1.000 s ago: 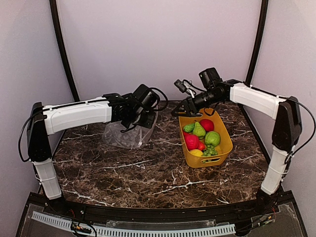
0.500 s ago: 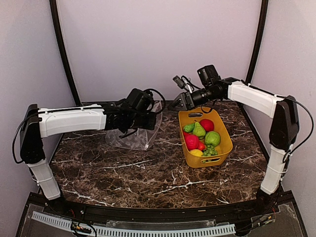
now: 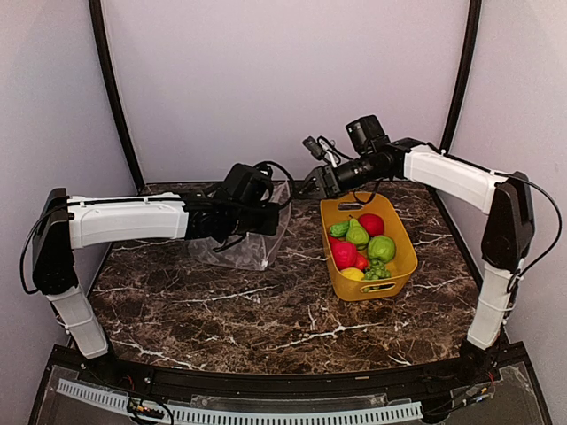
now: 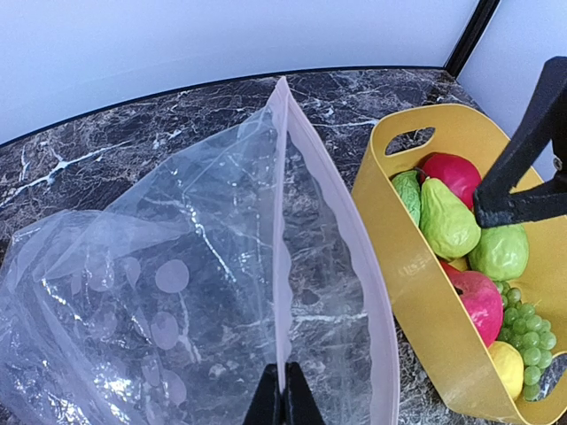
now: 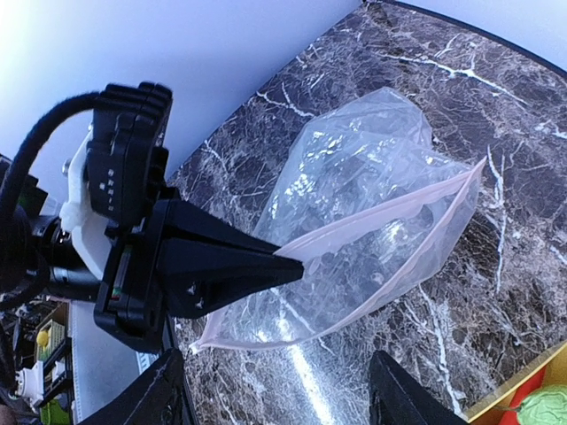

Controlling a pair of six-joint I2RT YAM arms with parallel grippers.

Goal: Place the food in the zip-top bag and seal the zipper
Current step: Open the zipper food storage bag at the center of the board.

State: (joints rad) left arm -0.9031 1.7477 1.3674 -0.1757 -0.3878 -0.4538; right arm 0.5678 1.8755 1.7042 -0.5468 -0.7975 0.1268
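Bag (image 4: 159, 283) lip clamped in left gripper (image 4: 283, 396), bottom centre; wide-open right gripper (image 5: 283, 390) might miss the floppy far lip

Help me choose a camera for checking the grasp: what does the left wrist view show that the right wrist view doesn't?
Left wrist only: grapes and lemon in the basket. Right wrist only: the left arm's wrist housing and the bag's whole open mouth. Both: the bag, its zipper, the left end effector shut on it, the table.
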